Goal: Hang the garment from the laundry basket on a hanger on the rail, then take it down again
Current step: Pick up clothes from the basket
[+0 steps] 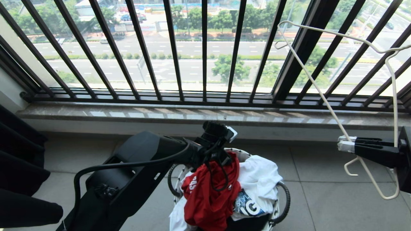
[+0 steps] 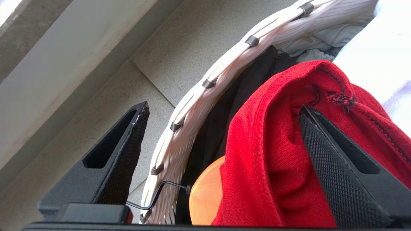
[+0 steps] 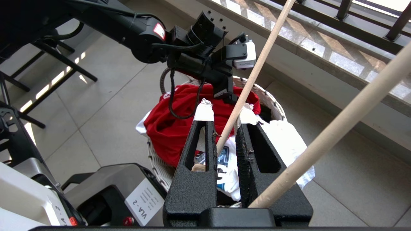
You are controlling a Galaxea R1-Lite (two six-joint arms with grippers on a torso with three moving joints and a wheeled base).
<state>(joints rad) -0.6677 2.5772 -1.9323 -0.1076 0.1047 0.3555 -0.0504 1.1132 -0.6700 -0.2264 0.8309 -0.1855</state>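
Left hand (image 2: 221, 134) gapes wide over the laundry basket (image 2: 205, 96), one finger buried in the red garment (image 2: 269, 173) heaped just below. Right hand (image 3: 224, 128) clamps the hanger (image 1: 324, 99) well aside. Pickup step: next, close on cloth and lift.

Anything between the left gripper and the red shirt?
Nothing visible. The left gripper is open over the basket, and the red shirt already lies between its fingers, draped against one. The white shirt lies beside it, not over it.

Left tool (image 2: 221, 138) reached low ahead, fingers spread wide; right tool (image 3: 224, 128) raised at side, clamped.
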